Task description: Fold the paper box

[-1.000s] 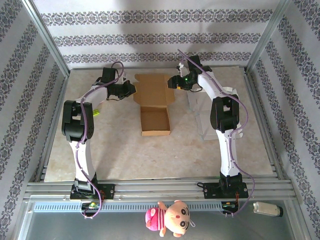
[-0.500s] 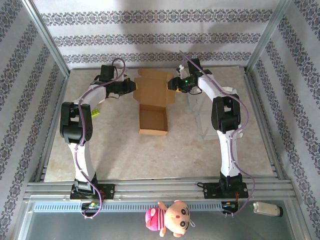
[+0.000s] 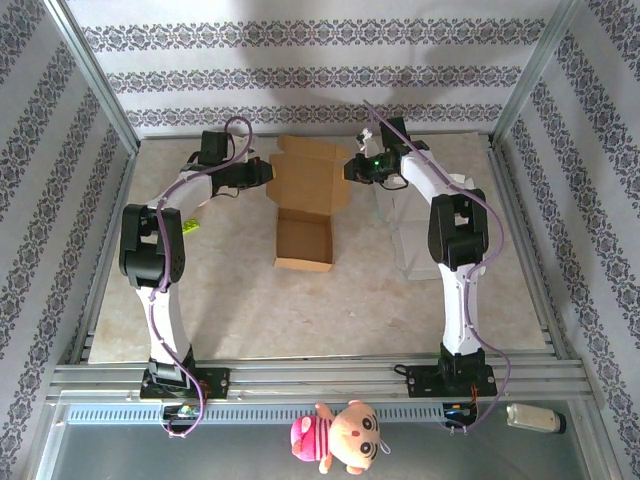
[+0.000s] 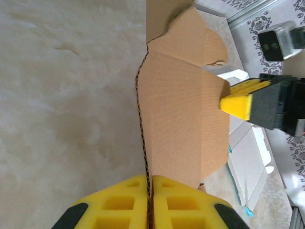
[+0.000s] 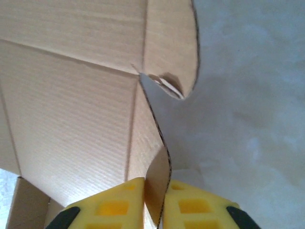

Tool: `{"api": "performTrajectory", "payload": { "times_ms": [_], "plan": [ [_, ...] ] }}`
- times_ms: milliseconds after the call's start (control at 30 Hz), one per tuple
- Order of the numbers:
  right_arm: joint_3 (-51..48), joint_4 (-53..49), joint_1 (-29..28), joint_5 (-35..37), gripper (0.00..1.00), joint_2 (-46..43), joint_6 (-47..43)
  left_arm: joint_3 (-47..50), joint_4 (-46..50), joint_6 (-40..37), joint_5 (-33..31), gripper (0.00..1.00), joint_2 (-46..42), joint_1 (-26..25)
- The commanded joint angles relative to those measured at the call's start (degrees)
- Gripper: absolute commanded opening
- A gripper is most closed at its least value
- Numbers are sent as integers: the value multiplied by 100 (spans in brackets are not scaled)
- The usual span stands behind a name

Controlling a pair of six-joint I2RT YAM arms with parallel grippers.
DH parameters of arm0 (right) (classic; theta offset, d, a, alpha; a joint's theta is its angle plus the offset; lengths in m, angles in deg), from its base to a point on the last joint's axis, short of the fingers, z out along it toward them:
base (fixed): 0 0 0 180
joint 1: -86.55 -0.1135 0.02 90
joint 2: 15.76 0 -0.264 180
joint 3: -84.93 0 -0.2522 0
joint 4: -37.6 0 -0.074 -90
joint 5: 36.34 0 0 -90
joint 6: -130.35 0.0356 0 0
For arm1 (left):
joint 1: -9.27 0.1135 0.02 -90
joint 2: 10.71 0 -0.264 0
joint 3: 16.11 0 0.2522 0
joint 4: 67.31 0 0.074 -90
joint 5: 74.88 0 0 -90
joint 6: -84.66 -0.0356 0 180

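Note:
The brown paper box sits open at mid-table, its lid panel raised at the far side. My left gripper is shut on the lid's left edge. In the left wrist view the yellow fingers pinch the corrugated edge of the lid, and the other arm's yellow pad touches the far edge. My right gripper is shut on the lid's right side flap. The right wrist view shows that curved flap clamped between the fingers.
An open white cardboard box stands just right of the box under the right arm. A small yellow-green item lies by the left arm. Metal frame rails run along the near edge, with a plush toy below them.
My right gripper has shut on the lid's right flap. The lid has lifted more upright and the box has slid slightly away from the arm bases.

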Motion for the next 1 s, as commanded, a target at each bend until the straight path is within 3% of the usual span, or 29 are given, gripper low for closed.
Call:
{"api": "performTrajectory", "payload": {
  "times_ms": [0, 167, 333, 433, 600, 767, 867, 967],
  "plan": [
    [-508, 384, -222, 558, 11, -734, -29, 328, -851, 119, -121, 14, -446, -36],
    [-1610, 1552, -552, 1440, 4, -1439, -303, 898, -1486, 321, -315, 23, -763, -47],
    [-2086, 2386, -606, 1282, 0, -1685, -879, 1049, -1155, -121, -683, 57, -1223, -46],
    [-2453, 2954, -601, 978, 0, -1837, -1495, 947, -527, -780, -1186, 68, -1554, -30],
    [-2846, 3601, -591, 608, 0, -1985, -2211, -53, 1494, -2042, -975, 69, -1501, 49],
    [-2917, 3649, -592, 342, 0, -2054, -2656, -1735, 3893, -2956, -1160, 70, -712, 93],
    [-2957, 3644, -603, 344, 0, -2113, -2813, -2277, 4447, -3201, -1076, 71, -441, 93],
    [-2984, 3649, -609, 350, 0, -2162, -2881, -2627, 4718, -3277, -565, 71, -272, 97]
  ]
}}
